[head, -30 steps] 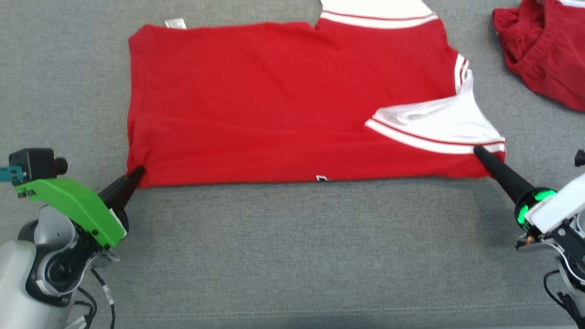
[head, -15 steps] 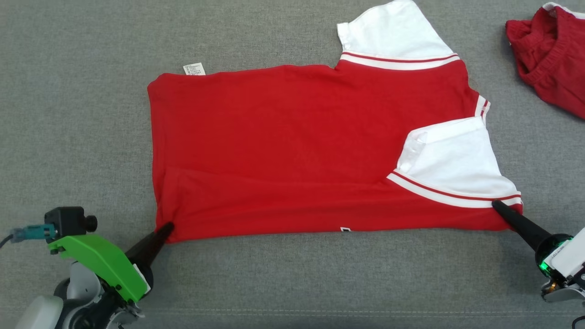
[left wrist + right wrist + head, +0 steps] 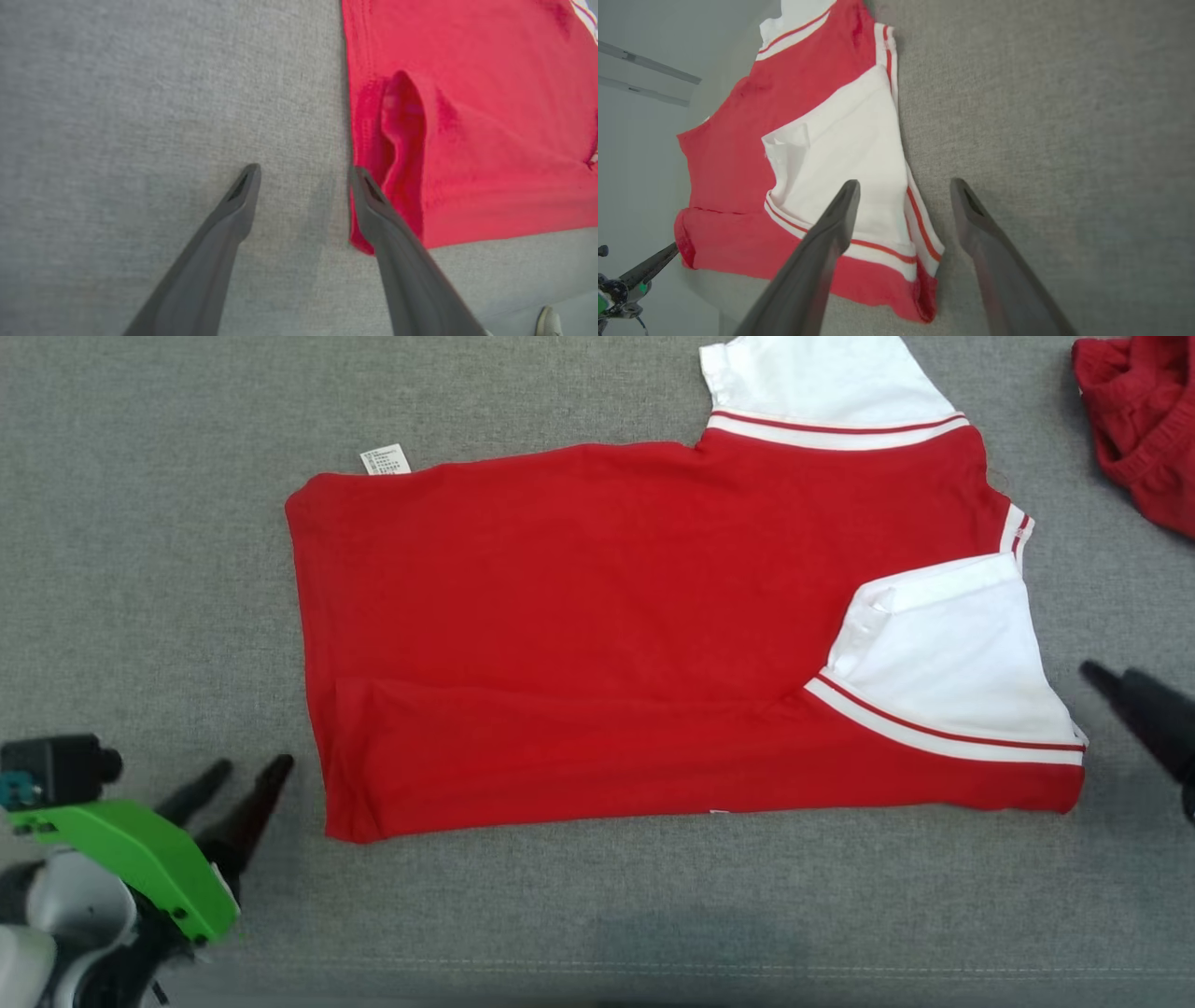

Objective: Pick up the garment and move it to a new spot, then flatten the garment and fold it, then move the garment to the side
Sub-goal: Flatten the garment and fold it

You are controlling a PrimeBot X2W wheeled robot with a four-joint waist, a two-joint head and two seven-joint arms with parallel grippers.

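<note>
A red short-sleeved shirt with white sleeves and red-and-white striped trim (image 3: 597, 635) lies spread across the middle of a grey fabric-covered bench (image 3: 579, 915). Its near long edge is turned over onto itself in a band. The near white sleeve (image 3: 943, 653) is folded in over the red body on the right. The far white sleeve (image 3: 822, 383) is cut off by the top edge of the head view. A small white care label (image 3: 385, 459) pokes out at the far left corner; its print is too small to read. The left gripper (image 3: 252, 765) sits just beside the shirt's near left corner, fingers spread and holding nothing. In the left wrist view one finger overlaps that corner, and contact cannot be judged. The right gripper (image 3: 906, 184) is spread and empty beside the near right corner, and the head view's right edge cuts it off. A crumpled dark red cloth (image 3: 1144, 420) lies well apart at the far right, partly out of frame.
</note>
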